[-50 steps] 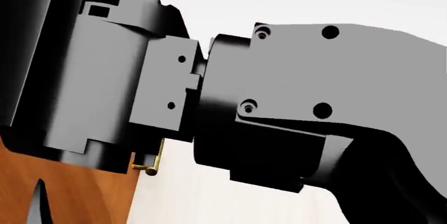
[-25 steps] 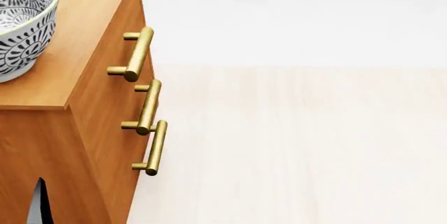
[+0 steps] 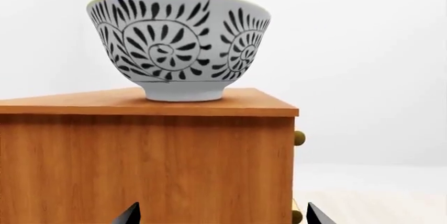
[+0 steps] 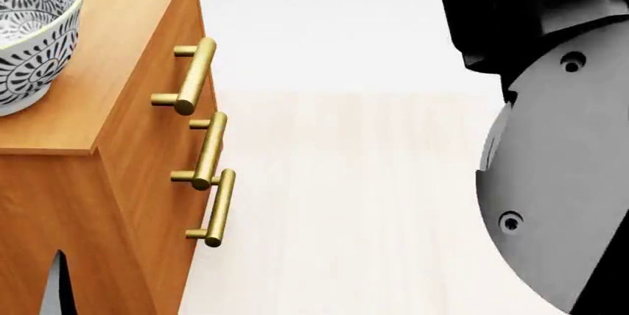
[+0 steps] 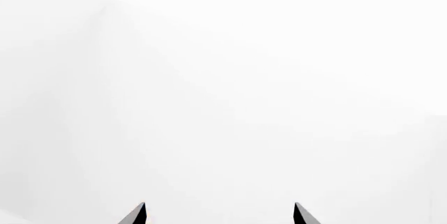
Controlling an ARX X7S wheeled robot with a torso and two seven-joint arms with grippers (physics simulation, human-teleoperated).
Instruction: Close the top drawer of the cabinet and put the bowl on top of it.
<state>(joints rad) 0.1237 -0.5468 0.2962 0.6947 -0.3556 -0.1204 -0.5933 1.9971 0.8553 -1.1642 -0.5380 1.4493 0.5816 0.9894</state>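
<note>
Nearest in the head view is the right arm (image 4: 550, 182), a big grey and black bulk filling the frame from about 1 to 5 o'clock. The right gripper (image 5: 218, 214) shows only as two dark fingertips standing apart against blank white, released and holding nothing.

Farther off, at 9 o'clock in the head view, stands the cabinet (image 4: 59, 219). Its three brass handles line up along one front face, and the top drawer (image 4: 157, 65) looks flush with the two below it, so I judge it shut.

The left gripper (image 3: 220, 216) faces the cabinet's side panel from below the level of the top. Its tips are spread, nothing is between them, and they are clear of the wood.

The bowl (image 3: 178, 43) sits upright on the cabinet top, toward 10 o'clock in the head view, well inside the edges.

Both parts of the task look done. To finish well, draw the arms straight away from the cabinet with jaws open, so nothing nudges the bowl or catches a handle.
</note>
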